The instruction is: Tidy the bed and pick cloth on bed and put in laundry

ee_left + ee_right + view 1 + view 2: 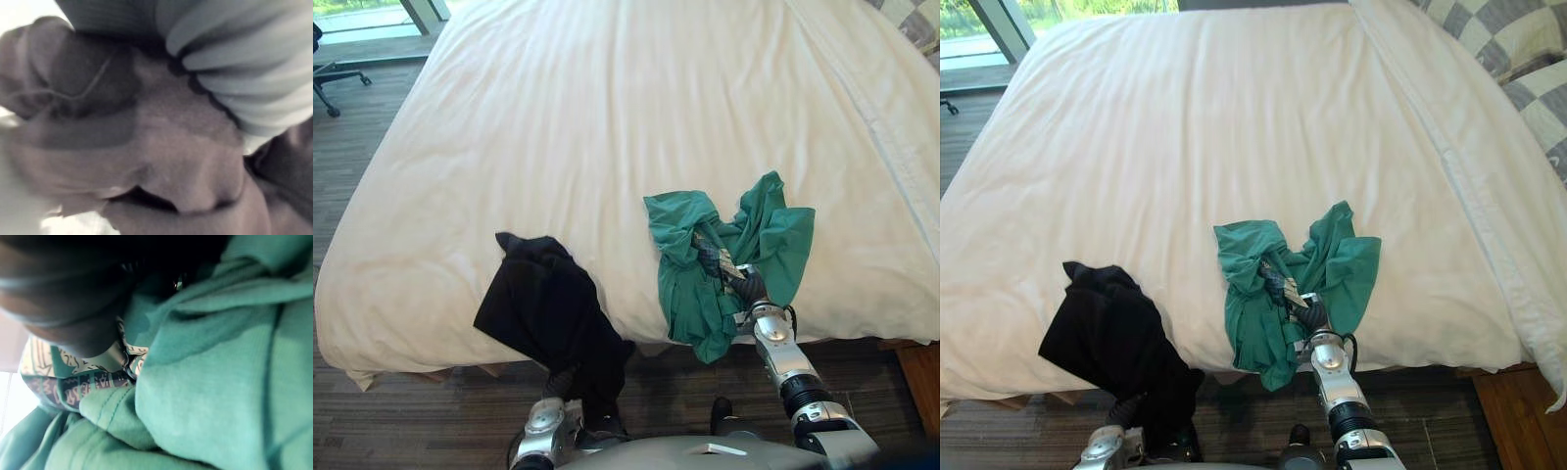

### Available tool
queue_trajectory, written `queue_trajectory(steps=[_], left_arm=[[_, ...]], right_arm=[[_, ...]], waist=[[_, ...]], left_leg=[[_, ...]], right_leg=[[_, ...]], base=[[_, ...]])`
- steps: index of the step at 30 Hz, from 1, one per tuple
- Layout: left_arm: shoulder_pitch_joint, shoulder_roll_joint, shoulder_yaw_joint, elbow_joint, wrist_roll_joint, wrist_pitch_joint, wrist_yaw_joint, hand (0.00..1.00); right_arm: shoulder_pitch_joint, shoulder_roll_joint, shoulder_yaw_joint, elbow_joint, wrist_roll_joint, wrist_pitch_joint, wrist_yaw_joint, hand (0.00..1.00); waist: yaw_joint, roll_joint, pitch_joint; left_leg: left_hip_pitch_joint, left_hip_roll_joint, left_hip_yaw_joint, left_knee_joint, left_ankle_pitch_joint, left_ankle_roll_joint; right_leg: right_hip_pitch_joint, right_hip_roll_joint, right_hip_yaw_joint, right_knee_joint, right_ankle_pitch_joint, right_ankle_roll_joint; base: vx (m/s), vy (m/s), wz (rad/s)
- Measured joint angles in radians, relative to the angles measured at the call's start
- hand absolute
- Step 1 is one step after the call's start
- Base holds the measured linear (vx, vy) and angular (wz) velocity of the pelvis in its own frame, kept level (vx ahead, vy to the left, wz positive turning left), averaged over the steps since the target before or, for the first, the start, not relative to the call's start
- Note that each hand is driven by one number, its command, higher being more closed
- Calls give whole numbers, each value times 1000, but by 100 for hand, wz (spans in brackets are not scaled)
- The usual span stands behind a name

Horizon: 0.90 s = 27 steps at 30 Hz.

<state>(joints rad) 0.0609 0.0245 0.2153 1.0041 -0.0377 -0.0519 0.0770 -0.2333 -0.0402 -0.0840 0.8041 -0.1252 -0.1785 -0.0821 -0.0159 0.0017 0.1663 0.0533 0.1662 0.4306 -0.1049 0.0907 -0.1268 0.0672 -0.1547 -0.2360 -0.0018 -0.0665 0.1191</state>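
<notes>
A green cloth [759, 230] lies bunched at the near edge of the white bed [607, 127], one end hanging over the side. A patterned piece [73, 382] shows inside its folds. My right hand [747, 286] reaches up into the bunch from below and is shut on the green cloth. To the left, a black cloth [543, 304] droops off the same bed edge. It hangs down to my left hand [560, 380], which is shut on the fabric. The left wrist view has dark cloth [146, 147] pressed close against the hand's cover.
A checkered pillow or quilt [1513, 49] sits at the far right of the bed. A wooden piece of furniture [920, 387] stands by the bed's near right corner. An office chair [333, 78] is on the floor at far left, by a window.
</notes>
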Motion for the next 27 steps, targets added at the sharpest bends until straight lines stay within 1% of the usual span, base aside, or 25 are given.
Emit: queue_trajectory(steps=[3,6,7,8,9,10,11,12,13,14,15,16,18,19,20,21,22,23,24,25,26,27], left_arm=[[-2,-8,13,1,-1,10,12,100],[-2,-5,12,0,-19,15,16,100],[0,-3,11,-2,-33,13,17,100],[3,-3,5,-10,-47,12,18,100],[3,-3,-4,-13,-59,9,18,100],[3,-5,-26,-29,-77,6,18,100],[10,-3,-46,-56,-104,1,18,100],[13,0,-56,-71,-113,-1,18,100],[24,0,-60,-104,-129,-6,18,100],[32,1,-60,-118,-138,-9,20,100],[49,2,-60,-127,-150,-19,37,100],[50,3,-62,-129,-153,-21,40,100],[79,22,-91,-169,-188,-23,44,100],[86,24,-98,-180,-189,-24,44,100],[95,22,-98,-204,-192,-26,47,100],[111,15,-97,-237,-206,-31,55,100],[117,13,-98,-251,-213,-34,59,100],[126,5,-98,-285,-235,-43,64,100],[127,-1,-99,-301,-249,-45,67,100],[129,-11,-100,-332,-260,-45,76,100],[137,-23,-111,-384,-278,-46,81,100],[137,-32,-119,-409,-286,-47,82,100]], right_arm=[[0,26,-58,13,63,21,1,100],[2,30,-76,17,126,44,0,100],[9,30,-78,16,154,51,0,100],[35,28,-79,-1,182,55,0,100],[53,27,-79,-12,194,55,1,100],[98,23,-81,-36,225,55,0,100],[134,16,-86,-43,247,55,-5,100],[150,14,-86,-44,261,55,-9,100],[174,10,-86,-44,266,55,-15,100],[187,9,-85,-43,274,55,-18,100],[218,6,-78,-44,291,55,-20,100],[232,3,-73,-44,299,54,-21,100],[276,2,-63,-44,299,54,-29,100],[288,1,-62,-45,299,54,-33,100],[314,-5,-62,-53,298,53,-42,100],[336,-15,-58,-72,298,53,-45,100],[351,-19,-54,-84,298,53,-46,100],[391,-23,-51,-125,298,52,-53,100],[404,-25,-51,-141,298,52,-60,100],[422,-31,-52,-164,297,53,-73,100],[440,-42,-53,-192,295,59,-89,100],[446,-50,-53,-209,293,64,-96,100]], waist=[[1,-12,-7],[-9,-20,-10],[-23,-26,-8],[-25,-26,-8],[-28,-26,-8],[-32,-30,-13],[-33,-40,-19],[-32,-47,-23],[-27,-61,-36],[-23,-69,-40],[-20,-84,-51],[-19,-94,-57],[-15,-118,-73],[-11,-120,-74],[8,-120,-74],[21,-119,-73],[26,-119,-73],[34,-118,-72],[33,-116,-71],[32,-114,-69],[29,-109,-65],[31,-105,-53]], left_leg=[[13,-6,-1,0,-8,3],[19,-24,-32,0,-16,11],[16,-27,-63,0,-26,9],[11,-23,-97,0,-38,11],[8,-21,-123,0,-38,11],[-5,-20,-180,0,-39,11],[-20,-21,-234,0,-38,11],[-27,-23,-259,0,-38,11],[-38,-26,-293,1,-28,11],[-43,-27,-309,1,-14,14],[-58,-34,-332,7,-4,17],[-63,-36,-337,7,-1,20],[-65,-49,-369,8,7,27],[-65,-52,-376,8,11,30],[-65,-59,-389,8,22,38],[-70,-65,-392,8,40,52],[-76,-70,-398,8,51,56],[-110,-84,-425,10,94,80],[-135,-92,-438,18,111,97],[-179,-105,-441,34,145,117],[-226,-129,-414,39,213,169],[-236,-137,-374,31,239,200]], right_leg=[[12,-8,-3,6,-8,3],[7,-32,-18,87,-58,7],[-1,-39,-14,147,-86,-4],[-27,-36,33,228,-104,-23],[-36,-31,63,267,-109,-30],[-55,-18,134,338,-114,-39],[-62,-9,169,385,-114,-39],[-60,-8,169,396,-115,-41],[-59,-6,165,400,-118,-45],[-57,-5,164,398,-118,-45],[-56,-6,152,386,-118,-45],[-51,-7,142,381,-118,-46],[-2,-8,121,337,-117,-46],[12,-8,115,328,-116,-47],[28,-7,109,317,-115,-48],[44,-7,100,308,-115,-48],[51,-8,82,300,-115,-48],[61,-9,25,291,-115,-48],[60,-9,-5,289,-115,-48],[58,-11,-55,288,-115,-49],[54,-14,-115,286,-116,-50],[61,-17,-138,276,-116,-56]], base=[[0,0,0],[51,20,29],[27,4,65],[27,5,74],[62,-8,106],[83,-22,128],[93,-42,132],[152,-79,114],[178,-85,72],[233,-100,73],[199,-80,48],[187,-78,59],[171,-92,60],[145,-108,62],[79,-94,59],[58,-96,61],[17,-104,90],[-19,-106,98],[-32,-101,131],[-54,-71,150],[-56,-35,150],[-78,16,136]])
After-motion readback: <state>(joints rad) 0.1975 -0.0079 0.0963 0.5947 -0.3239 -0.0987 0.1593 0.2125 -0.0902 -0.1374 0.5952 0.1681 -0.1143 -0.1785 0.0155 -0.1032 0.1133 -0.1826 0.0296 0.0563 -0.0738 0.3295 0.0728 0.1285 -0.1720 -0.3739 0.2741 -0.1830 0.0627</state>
